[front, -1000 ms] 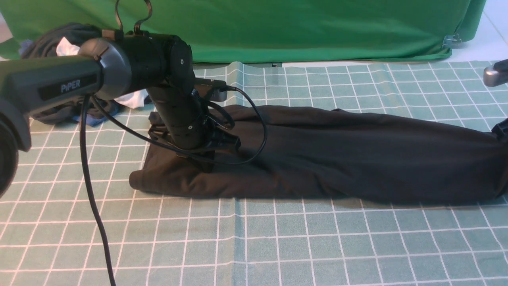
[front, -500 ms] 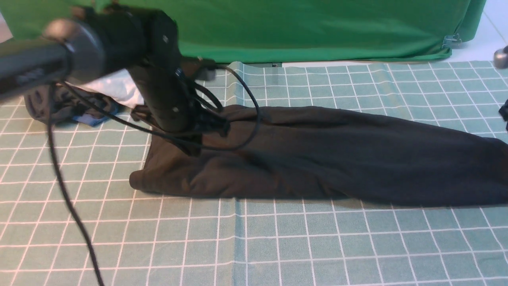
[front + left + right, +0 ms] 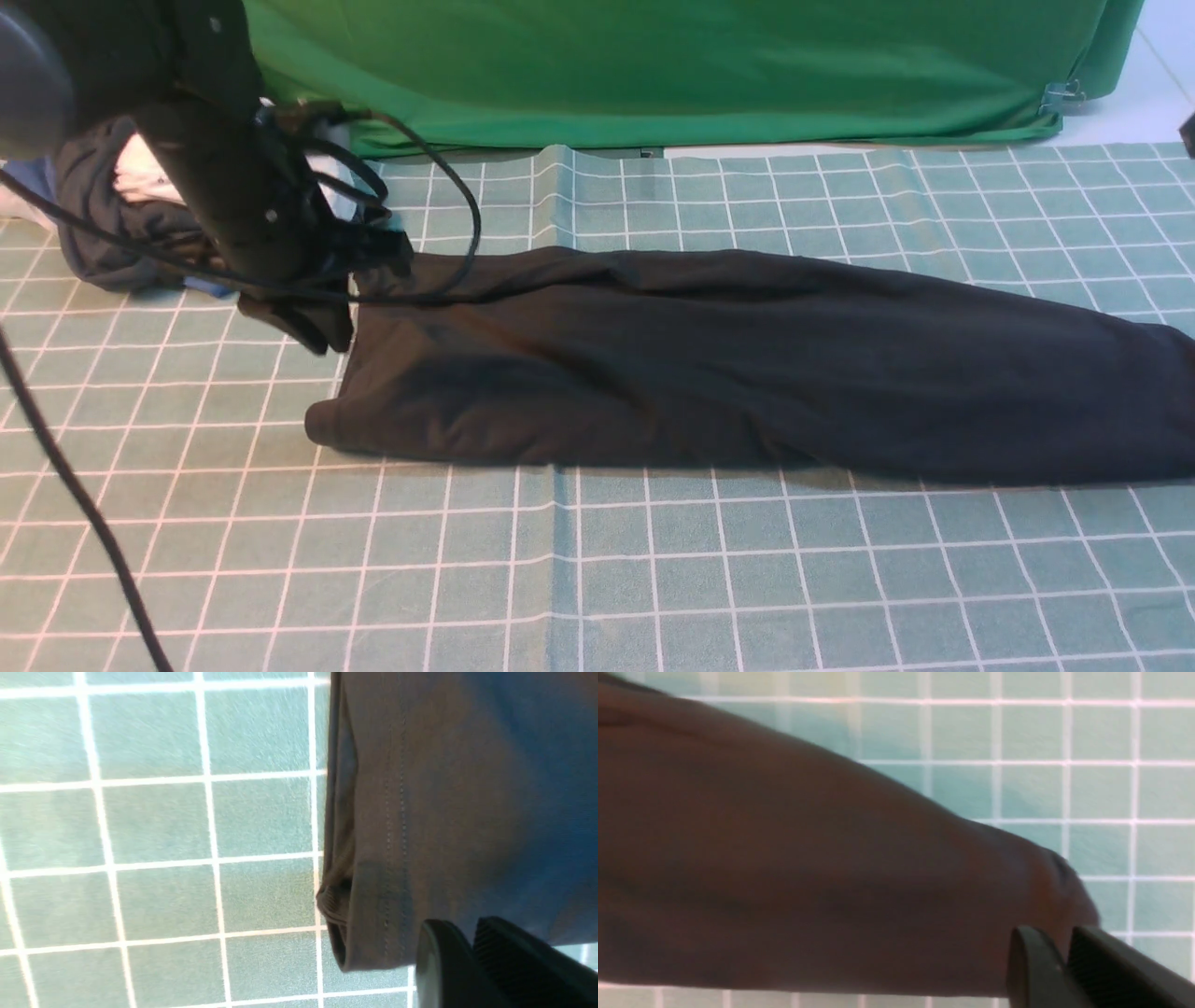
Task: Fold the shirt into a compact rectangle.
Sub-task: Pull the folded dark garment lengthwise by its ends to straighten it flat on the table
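The black shirt (image 3: 747, 364) lies folded into a long strip across the green checked cloth (image 3: 653, 579). My left gripper (image 3: 313, 331) hangs just off the strip's left end, above the cloth. In the left wrist view the shirt's (image 3: 444, 812) stitched hem edge sits past the gripper (image 3: 467, 926), whose fingers stand nearly together with nothing between them. In the right wrist view the gripper (image 3: 1059, 933) hovers by the rounded right end of the shirt (image 3: 784, 858), its fingers also close together and empty. The right gripper is outside the front view.
A heap of dark and white clothes (image 3: 103, 243) sits at the back left, behind my left arm. A green backdrop (image 3: 653, 65) closes off the far edge. The left arm's black cable (image 3: 75, 504) trails down over the near left of the cloth.
My left arm has lifted off the shirt's left end and swung left. The right arm has pulled away to the right, out of the front view. The shirt lies released.
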